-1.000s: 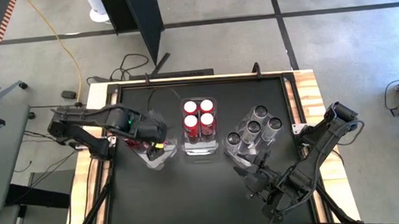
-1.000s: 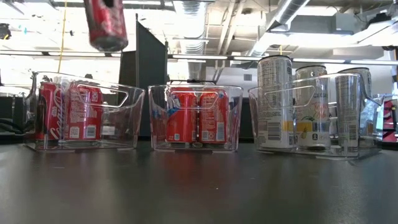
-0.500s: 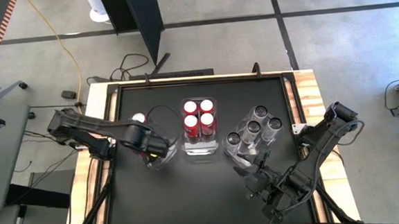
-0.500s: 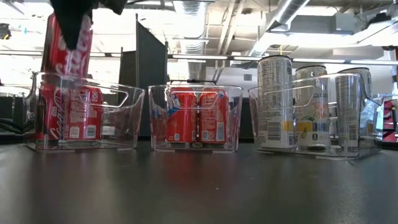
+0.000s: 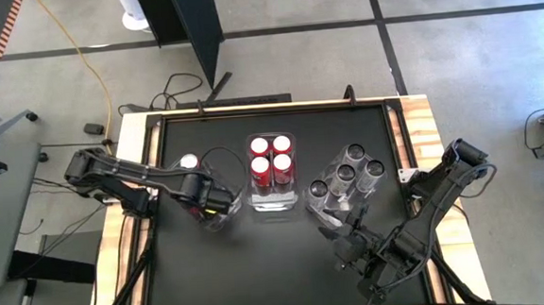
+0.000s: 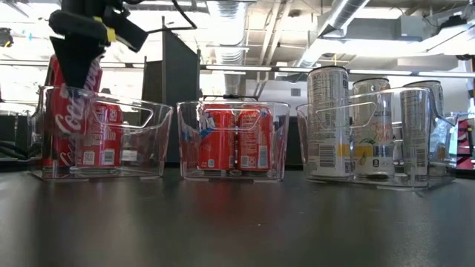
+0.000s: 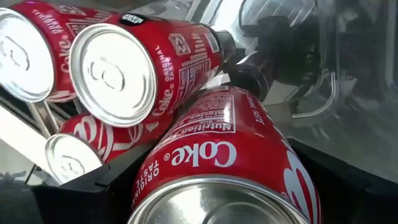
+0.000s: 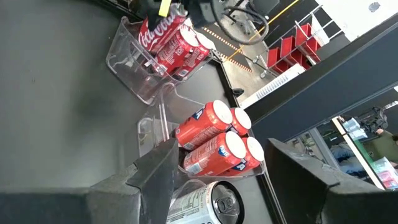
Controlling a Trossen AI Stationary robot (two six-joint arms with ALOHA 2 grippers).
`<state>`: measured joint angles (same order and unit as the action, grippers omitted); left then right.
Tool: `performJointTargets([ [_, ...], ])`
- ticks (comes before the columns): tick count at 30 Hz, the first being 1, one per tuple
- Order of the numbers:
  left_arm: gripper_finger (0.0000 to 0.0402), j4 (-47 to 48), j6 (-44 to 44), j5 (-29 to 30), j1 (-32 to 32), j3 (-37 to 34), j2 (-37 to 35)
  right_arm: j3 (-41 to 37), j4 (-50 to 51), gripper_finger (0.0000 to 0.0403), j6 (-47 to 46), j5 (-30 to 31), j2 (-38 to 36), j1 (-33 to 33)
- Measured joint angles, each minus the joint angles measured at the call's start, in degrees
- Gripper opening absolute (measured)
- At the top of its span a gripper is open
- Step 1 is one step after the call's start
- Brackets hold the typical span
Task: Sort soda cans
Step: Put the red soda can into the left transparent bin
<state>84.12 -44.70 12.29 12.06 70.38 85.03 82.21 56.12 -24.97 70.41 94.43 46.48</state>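
Left gripper (image 6: 78, 55) fingers clamp a red soda can (image 6: 73, 111) inside the left bin (image 6: 152, 119) to join other reds; right gripper (image 5: 339, 238) idles near-right, fingers apart.

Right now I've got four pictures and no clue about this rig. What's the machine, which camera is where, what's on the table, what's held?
Two dark robot arms work at a black table. One camera looks straight down, one sits at table height, and one rides on each wrist. Three clear bins stand in a row: the left bin and middle bin hold red cans, the right bin silver ones. The left gripper holds a red Coke can, lowered into the left bin. The right gripper waits open near the silver cans, empty.
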Motion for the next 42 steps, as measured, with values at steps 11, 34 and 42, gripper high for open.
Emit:
performJointTargets([
  [11, 0.0312, -5.1, 0.4, 0.4, -1.8, -6.8, 0.0, 0.0, 0.0, 0.0255, 0.0, 0.0, 0.0, 0.0],
  [34, 0.0312, -7.5, -1.2, 0.2, -2.0, -10.8, 0.0, 0.0, -0.7, 0.0255, -0.1, -0.1, 0.0, 0.0],
  [42, 0.0312, -7.3, -2.1, 0.4, -2.0, -10.8, 0.0, 0.0, -0.9, 0.0255, 0.0, -0.1, 0.0, 0.0],
])
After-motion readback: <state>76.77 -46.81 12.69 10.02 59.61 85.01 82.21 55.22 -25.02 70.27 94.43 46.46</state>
